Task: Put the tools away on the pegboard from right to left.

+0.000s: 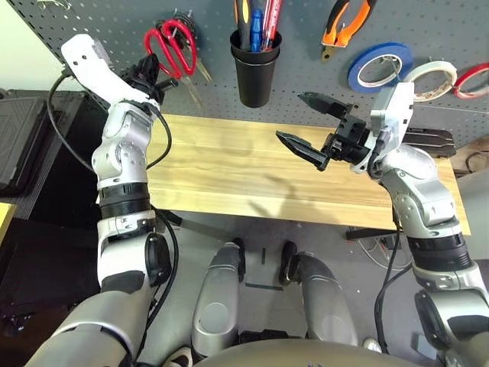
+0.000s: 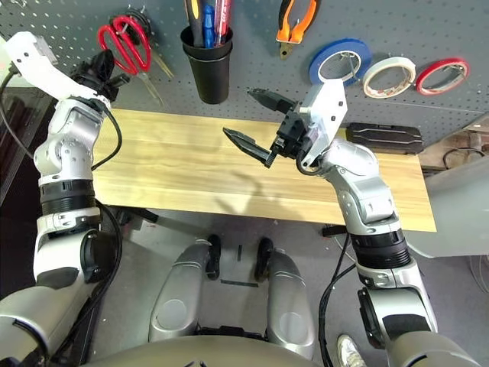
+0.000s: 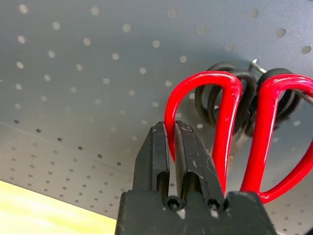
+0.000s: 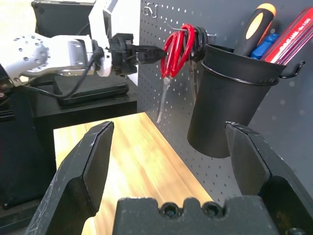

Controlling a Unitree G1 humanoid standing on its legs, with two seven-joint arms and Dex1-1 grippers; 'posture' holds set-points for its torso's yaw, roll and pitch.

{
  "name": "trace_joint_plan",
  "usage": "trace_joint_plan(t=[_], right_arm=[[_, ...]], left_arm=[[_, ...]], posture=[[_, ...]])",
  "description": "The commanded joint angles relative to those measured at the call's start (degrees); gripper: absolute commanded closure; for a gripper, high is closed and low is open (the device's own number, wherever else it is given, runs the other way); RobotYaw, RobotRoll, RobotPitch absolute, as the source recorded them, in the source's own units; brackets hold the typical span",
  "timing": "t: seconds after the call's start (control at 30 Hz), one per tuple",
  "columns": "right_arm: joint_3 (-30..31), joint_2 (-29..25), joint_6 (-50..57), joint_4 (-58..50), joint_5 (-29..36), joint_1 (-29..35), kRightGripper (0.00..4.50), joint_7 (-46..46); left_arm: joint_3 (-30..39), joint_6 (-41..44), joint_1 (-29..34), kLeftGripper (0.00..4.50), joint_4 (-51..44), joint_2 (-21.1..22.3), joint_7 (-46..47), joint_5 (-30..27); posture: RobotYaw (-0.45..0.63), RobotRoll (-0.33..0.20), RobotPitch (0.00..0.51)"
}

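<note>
The red-handled scissors [image 1: 172, 47] hang from a hook at the left of the pegboard [image 1: 306, 76]. My left gripper [image 1: 149, 76] is raised to them and shut on the edge of one red handle loop [image 3: 225, 127]. The orange-and-black screwdriver [image 1: 242, 15] stands in the black cup [image 1: 255, 73]. The pliers [image 1: 345, 23] hang to the right of the cup, and the white tape roll [image 1: 432, 80] hangs further right. My right gripper [image 1: 290, 116] hovers open and empty above the table, in front of the cup.
Black-handled scissors [image 3: 215, 98] hang behind the red ones on the same hook. A blue tape roll [image 1: 380, 67] and a red one [image 1: 474, 80] flank the white roll. A black case [image 1: 428, 141] lies at the back right of the wooden table [image 1: 229, 168].
</note>
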Motion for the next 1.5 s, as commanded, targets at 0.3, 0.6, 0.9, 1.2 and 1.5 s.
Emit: trace_joint_plan(t=[0.3, 0.6, 0.9, 1.2, 1.5], right_arm=[[0.37, 1.22, -0.52, -0.08, -1.86, 0.97, 0.0, -2.03], [-5.34, 5.58, -5.34, 6.52, -9.67, 3.08, 0.0, -18.93], [-13.32, 7.73, -10.7, 5.34, -16.6, 12.14, 0.0, -35.69], [-21.65, 5.14, -16.71, 11.86, -18.32, 14.97, 0.0, -43.73], [-23.85, 3.14, -19.26, 15.78, -18.72, 14.14, 0.0, -47.0]], left_arm=[[-1.82, -1.03, 7.23, 0.91, -2.21, 0.05, -3.29, 2.28], [0.63, -4.55, 21.71, 0.02, -15.04, 0.17, -5.93, 0.78], [3.62, -7.91, 30.48, 0.02, -18.76, 1.99, -8.35, 0.79], [4.18, -12.57, 32.66, 0.02, -15.47, 1.82, -10.85, 1.46], [4.61, -15.53, 34.22, 0.02, -13.2, 2.2, -12.26, 1.51]], posture=[[0.08, 0.0, 0.252], [0.1, 0.0, 0.232], [0.07, 0.0, 0.221], [0.03, 0.0, 0.215], [0.02, 0.0, 0.21]])
